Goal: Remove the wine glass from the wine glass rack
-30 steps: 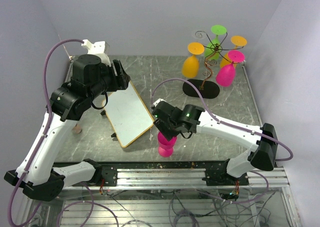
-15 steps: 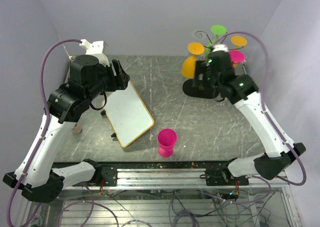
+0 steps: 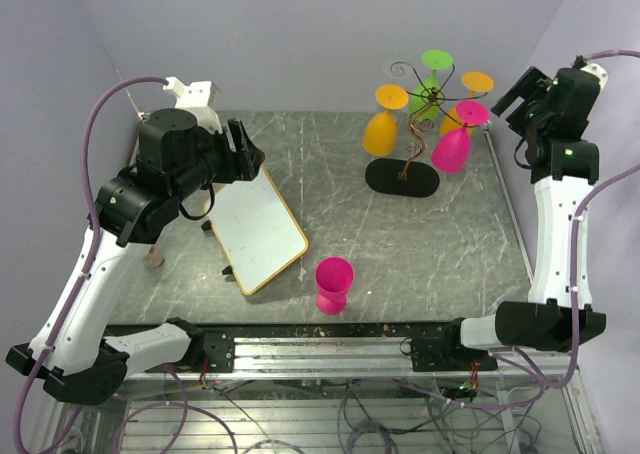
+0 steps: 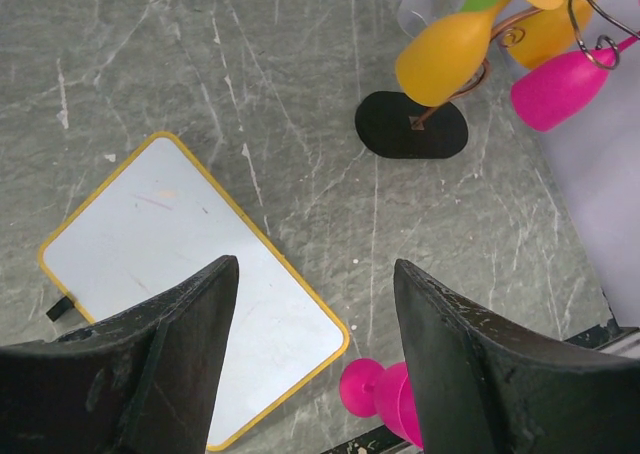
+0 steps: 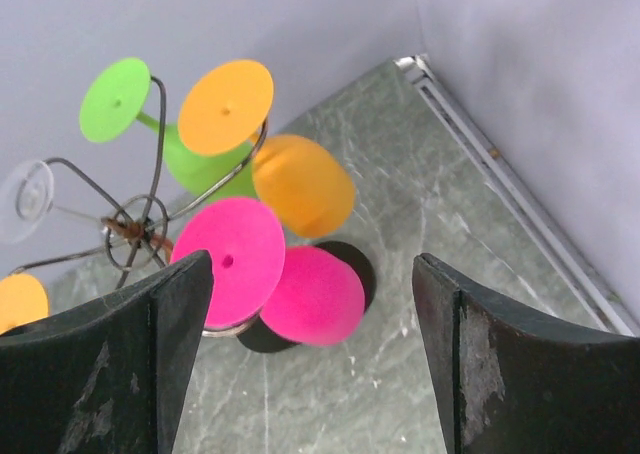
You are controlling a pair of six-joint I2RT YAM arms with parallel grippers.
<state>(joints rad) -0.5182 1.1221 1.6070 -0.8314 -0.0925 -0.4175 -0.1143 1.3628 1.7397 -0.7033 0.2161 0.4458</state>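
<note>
The wine glass rack (image 3: 401,178) sits back right on the table (image 3: 440,244) with an orange glass (image 3: 381,132), a hanging pink glass (image 3: 452,150), a green glass (image 3: 436,60) and a second orange glass (image 3: 477,81) upside down on it. A loose pink glass (image 3: 334,284) stands upright near the front edge, beside a yellow-framed whiteboard (image 3: 257,224). The right gripper (image 3: 522,94) is up high to the rack's right, touching nothing, and the left gripper (image 3: 245,154) hangs over the whiteboard's far end

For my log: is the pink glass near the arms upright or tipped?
Upright: the pink glass stands on its foot, mouth upward.
</note>
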